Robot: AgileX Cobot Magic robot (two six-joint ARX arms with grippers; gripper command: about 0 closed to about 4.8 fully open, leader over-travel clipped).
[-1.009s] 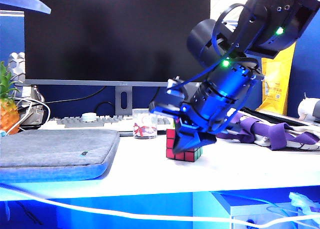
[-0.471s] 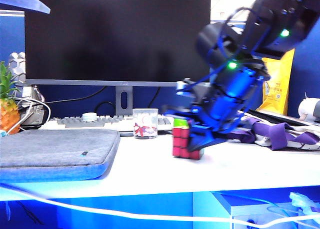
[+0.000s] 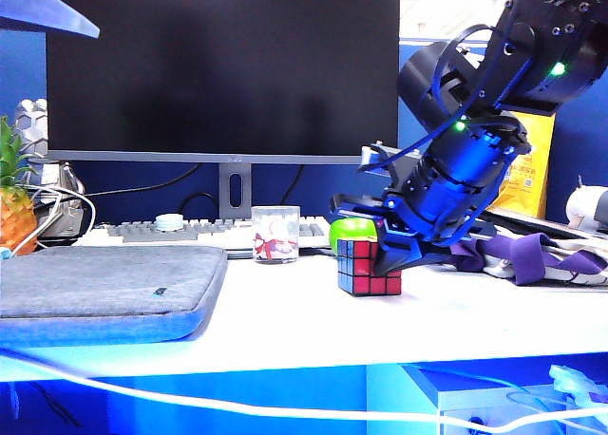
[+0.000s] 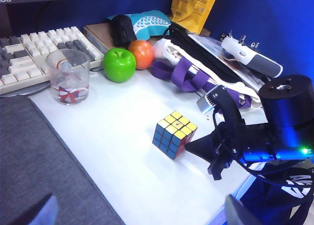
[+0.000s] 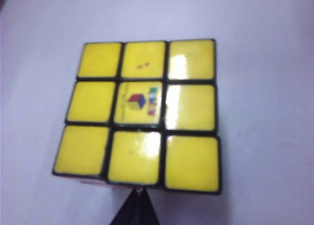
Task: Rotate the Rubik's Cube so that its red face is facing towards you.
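The Rubik's Cube (image 3: 369,266) stands on the white table, yellow face up (image 5: 142,112). In the exterior view its red face (image 3: 385,264) is turned towards the camera and a little to the right, with a blue side on the left. My right gripper (image 5: 137,208) is shut, empty, and its pointed tip touches the cube's red face. The left wrist view shows the cube (image 4: 174,134) from above, with the right gripper's tip (image 4: 190,147) at its red side. My left gripper (image 4: 140,212) hangs open high above the table, far from the cube.
A patterned glass cup (image 3: 275,234) stands left of the cube, a green apple (image 3: 351,231) just behind it, an orange (image 4: 142,54) beside that. A grey padded sleeve (image 3: 104,288) fills the left. Keyboard (image 3: 190,231), monitor and purple-strapped bag (image 3: 513,250) line the back.
The right gripper swung to the right, pushing the cube along and turning it. The cube now stands further right with a blue side showing, and the apple behind has come into view.
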